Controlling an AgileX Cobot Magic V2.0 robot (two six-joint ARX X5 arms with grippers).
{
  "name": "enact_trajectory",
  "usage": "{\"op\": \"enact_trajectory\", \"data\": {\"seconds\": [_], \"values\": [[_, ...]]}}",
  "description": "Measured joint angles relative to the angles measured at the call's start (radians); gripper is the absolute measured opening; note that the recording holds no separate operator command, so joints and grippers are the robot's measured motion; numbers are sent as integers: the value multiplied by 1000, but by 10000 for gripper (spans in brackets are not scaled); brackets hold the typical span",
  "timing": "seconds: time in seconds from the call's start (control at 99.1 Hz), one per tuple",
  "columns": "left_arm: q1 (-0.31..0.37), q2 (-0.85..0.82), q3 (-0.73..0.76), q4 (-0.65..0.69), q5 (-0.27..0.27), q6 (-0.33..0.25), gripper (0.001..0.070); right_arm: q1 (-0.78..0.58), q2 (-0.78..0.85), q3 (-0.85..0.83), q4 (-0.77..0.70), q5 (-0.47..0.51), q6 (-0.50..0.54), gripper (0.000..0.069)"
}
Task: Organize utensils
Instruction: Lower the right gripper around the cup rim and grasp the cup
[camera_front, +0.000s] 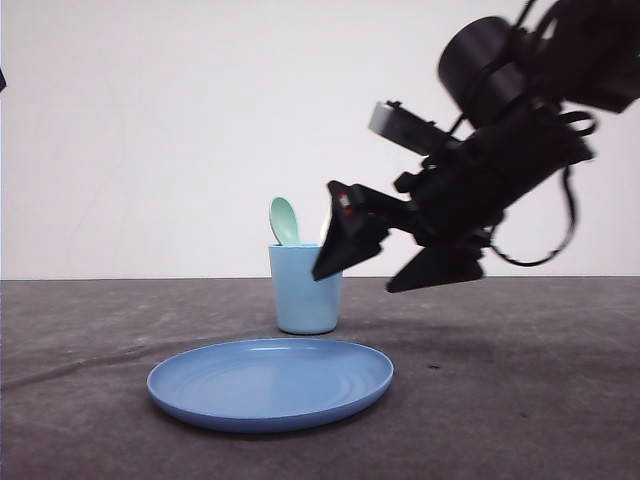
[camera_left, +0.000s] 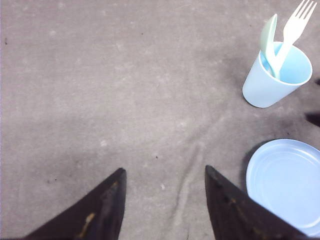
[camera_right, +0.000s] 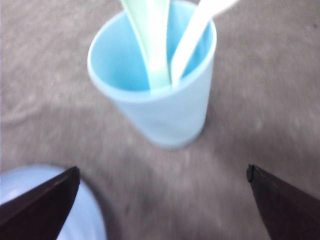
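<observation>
1. Utensils: mint-green spoon (camera_left: 268, 39) and white fork (camera_left: 292, 34), both standing handle-down inside light blue cup (camera_front: 305, 289); spoon bowl leaning left above the rim, fork tines leaning right.
2. Cup: upright on grey table (camera_front: 520, 400), just beyond the far edge of round blue plate (camera_front: 270, 382); cup and plate apart, not touching.
3. Right gripper (camera_front: 395, 262): fingers spread wide, grasping nothing; tips angled down, hanging above the table just right of the cup at about rim height. Seen from its wrist, cup centred between the two dark fingers (camera_right: 45, 202).
4. Left gripper (camera_left: 165, 197): fingers parted, empty; poised over bare table well left of cup and plate.
5. Judged stage: both utensils seated in the cup, so sorting appears complete or nearly so; right arm probably approaching the cup.
6. Next: move left to the cup, keeping the near finger clear of the cup rim and the protruding fork.
7. Risk: light plastic cup, top-heavy with two leaning utensils; a sideways brush likely to tip it toward the plate.
8. Right wrist picture blurred; fine contact between utensil handles not discernible.
</observation>
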Motion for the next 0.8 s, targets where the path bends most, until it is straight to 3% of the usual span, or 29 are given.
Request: {"op": "enact_trajectory", "data": {"seconds": [0.535, 0.717, 0.797], "values": [[0, 0, 0, 0, 0, 0, 297, 16, 210, 266, -23, -38, -1, 677], [0, 0, 0, 0, 0, 3, 297, 17, 211, 267, -28, -35, -5, 517], [0, 0, 0, 0, 0, 3, 297, 17, 211, 266, -27, -34, -11, 487]]}}
